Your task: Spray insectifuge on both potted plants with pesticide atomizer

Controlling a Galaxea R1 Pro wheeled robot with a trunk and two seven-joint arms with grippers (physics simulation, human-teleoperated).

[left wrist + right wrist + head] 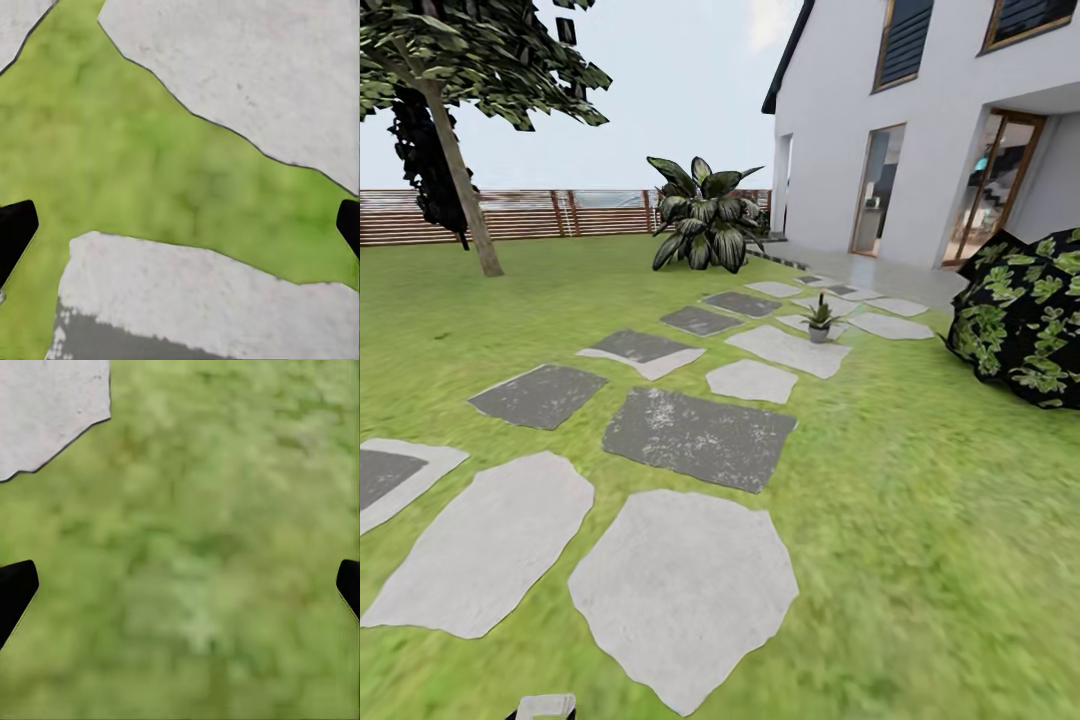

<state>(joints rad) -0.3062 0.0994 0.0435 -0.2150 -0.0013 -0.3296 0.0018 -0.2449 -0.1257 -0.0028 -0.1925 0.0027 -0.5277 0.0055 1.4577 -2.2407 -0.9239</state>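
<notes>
- The garden (920, 520) spreads across my head view: lawn, stepping stones (685, 585) up the middle, white house (920, 130) upper right, slatted fence (530, 213) upper left.
- One potted plant (820, 321) sits on a pale stone, right of centre.
- The left gripper (180, 225) and the right gripper (180, 585) hang fingers spread wide, empty, over grass.
- I can't spot the atomizer; I judge it light, slick plastic, best held around the body below the trigger.

Our head camera looks forward and down across the stepping stones (698, 436) toward the house (920, 130). Both wrist cameras face straight down, close over those stones and the lawn (195, 555) beside them.
</notes>
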